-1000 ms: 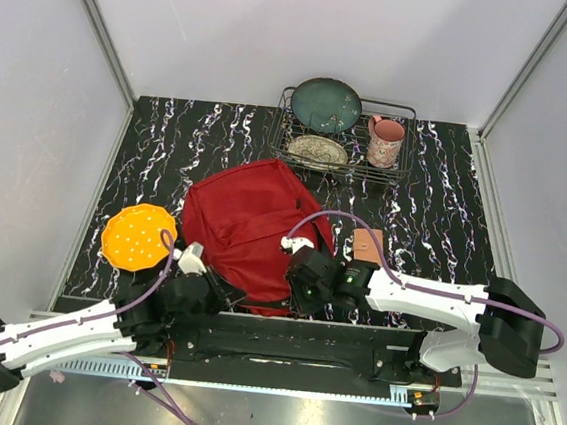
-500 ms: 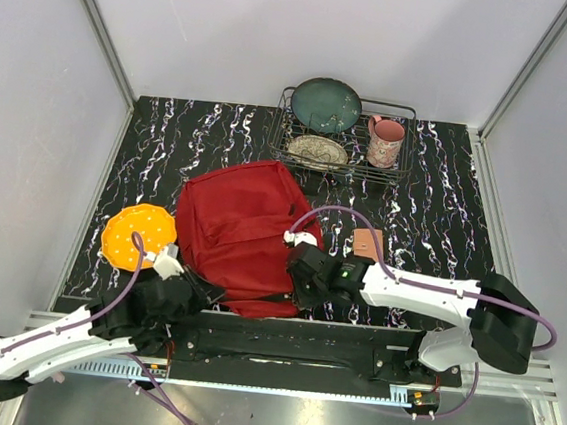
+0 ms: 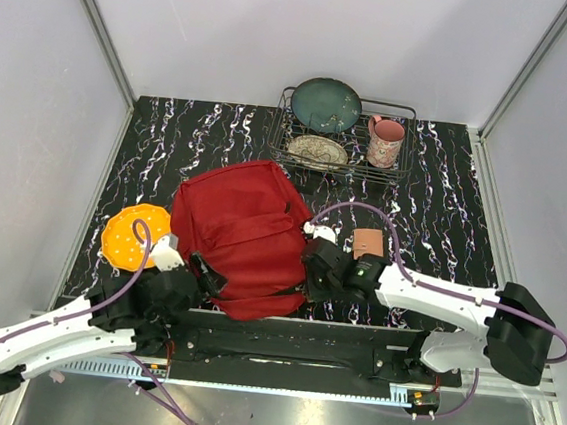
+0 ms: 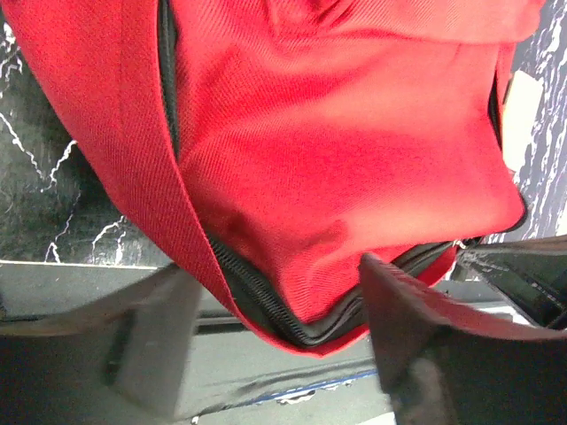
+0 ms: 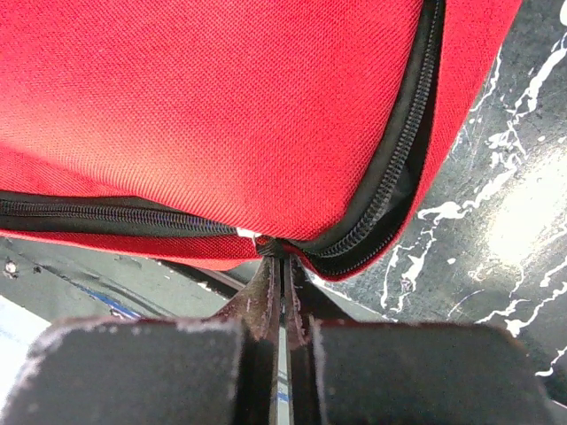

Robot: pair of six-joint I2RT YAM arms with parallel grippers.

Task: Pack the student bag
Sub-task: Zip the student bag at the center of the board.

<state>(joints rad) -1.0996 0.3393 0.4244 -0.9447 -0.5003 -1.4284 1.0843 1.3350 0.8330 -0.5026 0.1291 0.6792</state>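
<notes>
The student bag (image 3: 237,230), a large red backpack with black zippers, lies in the middle of the table, its near edge over the table's front. My left gripper (image 3: 202,271) is at its near left corner. In the left wrist view the left gripper (image 4: 275,270) stands open, and the bag's corner (image 4: 337,159) with its zipper hangs between the spread fingers. My right gripper (image 3: 308,275) is at the bag's near right corner. Seen from the right wrist, this gripper (image 5: 282,252) is shut on the bag (image 5: 213,115), pinching the black seam where two zipper lines meet.
An orange perforated disc (image 3: 125,238) lies left of the bag, beside the left arm. A small tan card (image 3: 366,243) lies right of the bag. At the back a wire rack (image 3: 340,163) holds a teal plate (image 3: 326,104), a patterned plate (image 3: 318,151) and a pink mug (image 3: 385,142).
The left gripper's jaws have spread and let go of the bag's corner. The bag has shifted slightly left, and the right gripper moved slightly right.
</notes>
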